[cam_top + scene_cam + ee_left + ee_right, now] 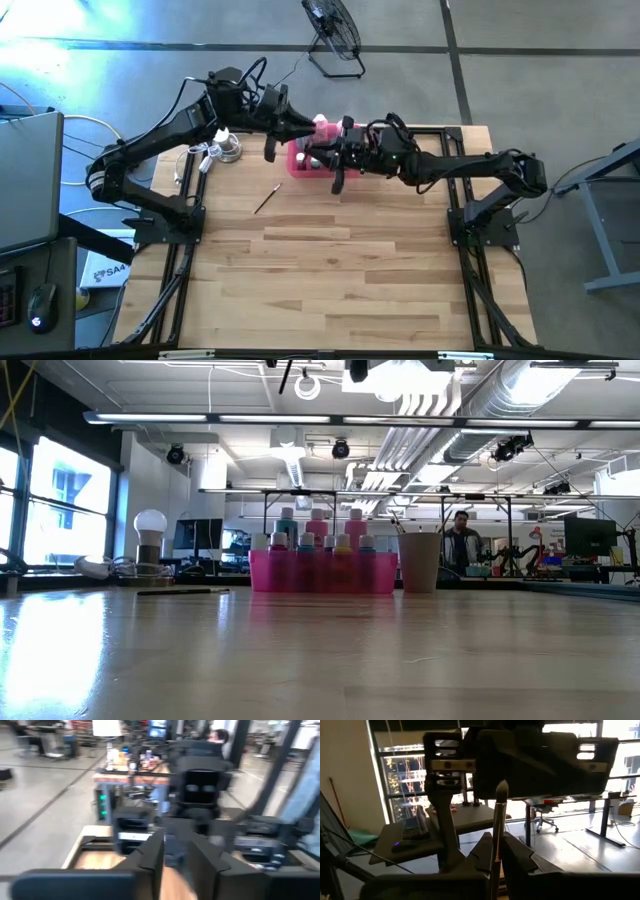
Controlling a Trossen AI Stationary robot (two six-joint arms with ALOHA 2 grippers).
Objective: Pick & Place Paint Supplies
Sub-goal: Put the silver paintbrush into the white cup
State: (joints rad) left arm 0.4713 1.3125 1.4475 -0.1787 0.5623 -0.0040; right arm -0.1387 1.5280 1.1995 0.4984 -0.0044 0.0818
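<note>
One paintbrush (496, 840) stands upright, clamped between the shut right tool's (496, 862) fingers.

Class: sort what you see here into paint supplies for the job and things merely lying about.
Job: thin paintbrush in right gripper; thin paintbrush on table; white-capped bottles; bright pink rectangular tray; pale beige cup.
Lying about: round white lamp; black floor fan.
</note>
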